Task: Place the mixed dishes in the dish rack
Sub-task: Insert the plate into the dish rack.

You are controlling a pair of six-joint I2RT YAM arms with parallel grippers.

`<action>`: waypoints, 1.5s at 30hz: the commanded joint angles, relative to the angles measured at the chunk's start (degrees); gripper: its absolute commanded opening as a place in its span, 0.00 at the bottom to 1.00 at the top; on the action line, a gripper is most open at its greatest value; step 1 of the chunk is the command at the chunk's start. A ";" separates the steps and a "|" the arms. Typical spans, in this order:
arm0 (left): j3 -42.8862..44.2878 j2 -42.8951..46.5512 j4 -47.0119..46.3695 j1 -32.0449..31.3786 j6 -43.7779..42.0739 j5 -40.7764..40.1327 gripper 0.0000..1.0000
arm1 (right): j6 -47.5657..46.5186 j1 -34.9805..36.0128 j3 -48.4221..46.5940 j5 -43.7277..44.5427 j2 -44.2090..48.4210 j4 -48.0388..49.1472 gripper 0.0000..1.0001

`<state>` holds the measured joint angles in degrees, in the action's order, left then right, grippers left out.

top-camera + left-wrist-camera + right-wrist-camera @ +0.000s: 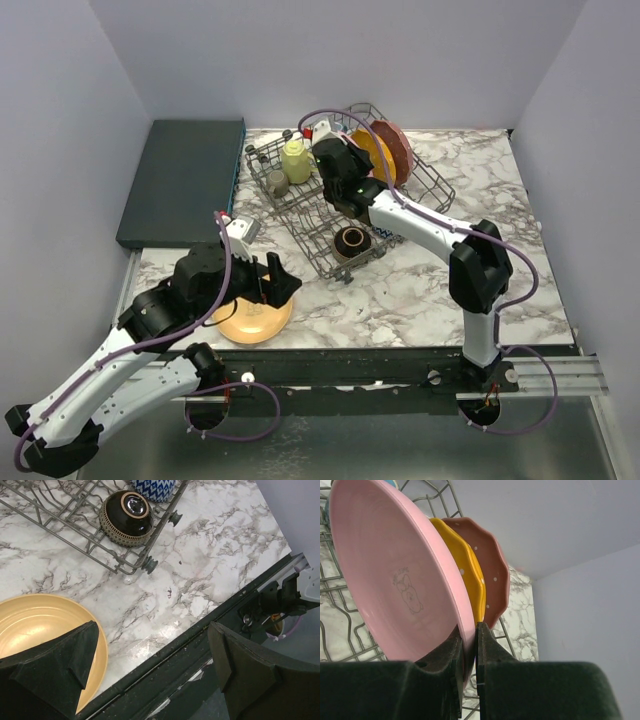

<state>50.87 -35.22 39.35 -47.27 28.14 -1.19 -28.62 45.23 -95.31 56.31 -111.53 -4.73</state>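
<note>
right gripper (468, 630): I pinch the round pink ceramic plate (395, 570) by its rim | place: upright in grey wire dish rack (335, 615), 1 o'clock corner, just beside orange dotted plate (470, 580) | left gripper (152, 645): spread wide, holding nothing | risk: not seated between tines, plate topples when I let go

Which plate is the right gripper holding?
The pink plate, its rim pinched in the right gripper. The orange plate and dark red plate stand behind it, outside the grip.
</note>
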 commanded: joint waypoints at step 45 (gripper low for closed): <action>-5.76 6.14 -3.23 0.16 -0.63 -6.28 0.99 | 15.98 -2.19 -5.80 -4.52 -8.82 -12.88 0.00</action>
<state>45.91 -29.32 37.30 -47.27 27.99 -5.89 -15.31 43.27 -100.36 54.46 -118.52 -14.15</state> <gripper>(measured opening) 0.986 0.126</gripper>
